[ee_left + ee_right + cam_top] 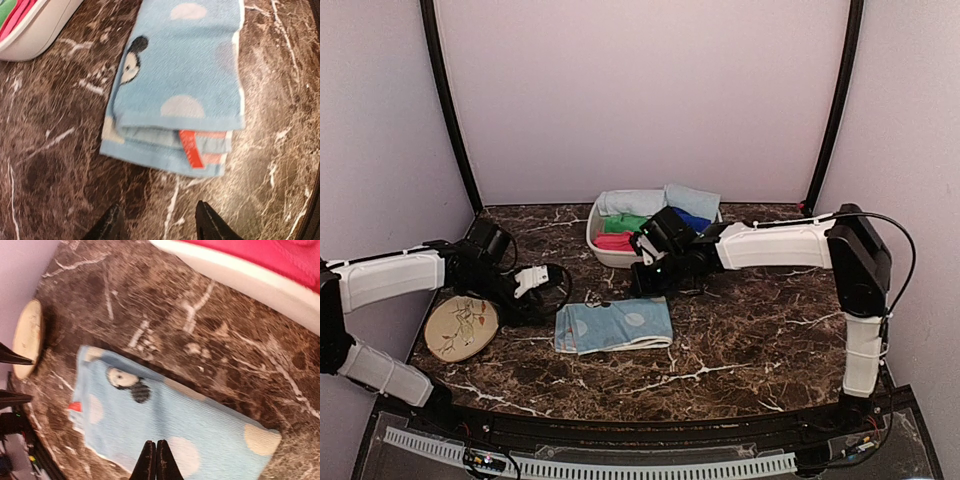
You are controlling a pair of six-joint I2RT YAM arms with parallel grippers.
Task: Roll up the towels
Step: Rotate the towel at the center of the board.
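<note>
A blue towel with pale round spots lies folded flat on the dark marble table, a cartoon face and a red tag on it. In the left wrist view the towel lies ahead of my left gripper, which is open and empty just short of the tagged end. My left gripper sits left of the towel. My right gripper is shut on nothing and hovers over the towel. From above, the right gripper is at the towel's far edge. Pale blue rolled towels lie in the basin.
A white basin behind the towel holds green, pink and dark blue rolls. A round beige plate with a drawing lies at the left, under the left arm. Walls close in the back and both sides.
</note>
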